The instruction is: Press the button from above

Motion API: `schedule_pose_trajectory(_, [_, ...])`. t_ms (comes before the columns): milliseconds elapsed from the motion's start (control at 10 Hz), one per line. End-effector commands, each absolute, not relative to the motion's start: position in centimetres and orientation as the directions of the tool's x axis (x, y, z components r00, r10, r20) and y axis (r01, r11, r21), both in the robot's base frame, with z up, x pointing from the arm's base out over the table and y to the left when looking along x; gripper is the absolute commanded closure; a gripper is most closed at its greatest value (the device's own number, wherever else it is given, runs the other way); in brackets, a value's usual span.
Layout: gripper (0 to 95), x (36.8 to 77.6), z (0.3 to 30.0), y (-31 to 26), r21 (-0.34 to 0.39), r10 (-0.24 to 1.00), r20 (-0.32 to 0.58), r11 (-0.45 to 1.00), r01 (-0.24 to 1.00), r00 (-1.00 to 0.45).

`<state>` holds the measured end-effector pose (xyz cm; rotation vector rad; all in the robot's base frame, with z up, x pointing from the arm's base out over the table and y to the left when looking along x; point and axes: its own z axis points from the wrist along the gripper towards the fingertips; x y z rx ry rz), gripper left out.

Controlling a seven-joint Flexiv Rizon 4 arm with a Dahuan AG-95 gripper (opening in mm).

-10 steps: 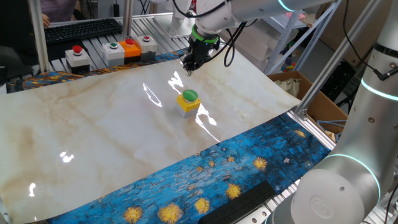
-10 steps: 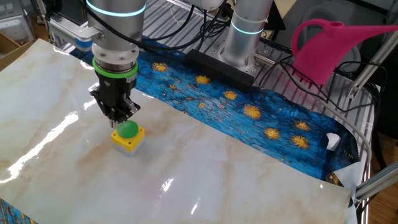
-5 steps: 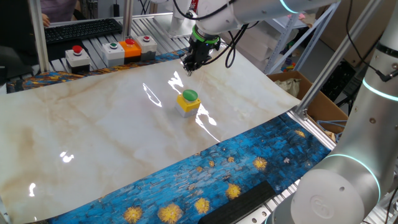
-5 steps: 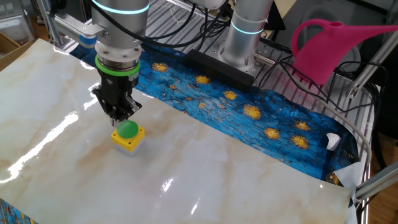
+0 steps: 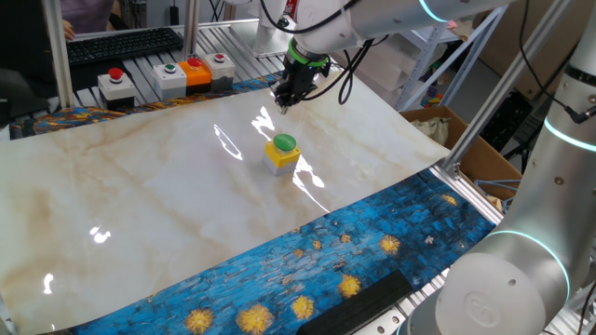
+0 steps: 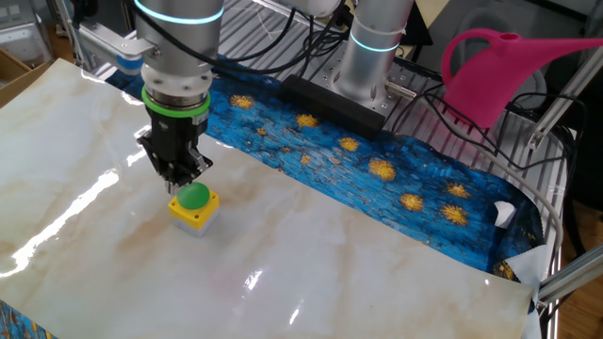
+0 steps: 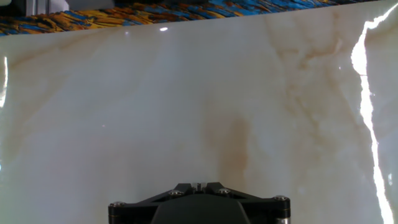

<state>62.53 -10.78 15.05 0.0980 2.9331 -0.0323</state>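
Note:
The button [image 5: 283,153], a green dome on a small yellow cube, sits on the marble-patterned sheet [image 5: 140,205] near its middle. In the other fixed view the button [image 6: 194,206] shows just below and in front of my gripper [image 6: 177,177]. My gripper [image 5: 280,105] hangs above the sheet, behind the button, fingers pointing down and pressed together, shut on nothing. In the hand view the fingertips [image 7: 199,185] meet at the bottom edge over bare marble; the button is out of that view.
Grey boxes with red and green buttons [image 5: 116,83] and an orange box [image 5: 196,71] stand at the back edge, by a keyboard [image 5: 121,43]. A pink watering can [image 6: 499,71] and a second arm's base [image 6: 372,47] stand beyond the blue starry cloth [image 6: 377,160].
The gripper has stayed where it was; its fingers stay shut. The button has not moved.

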Motion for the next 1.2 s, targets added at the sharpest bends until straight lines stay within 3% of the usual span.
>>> schedule_pose_trajectory(100, [95.0,62.67,15.02,-10.80,0.035,0.180,-0.238,0.984,0.176,-0.955])
schedule_pose_trajectory(200, [95.0,62.67,15.02,-10.80,-0.005,0.173,-0.272,0.983,0.181,-0.947])
schedule_pose_trajectory(1200, [95.0,62.67,15.02,-10.80,-0.008,0.183,-0.242,0.982,0.190,-0.953])
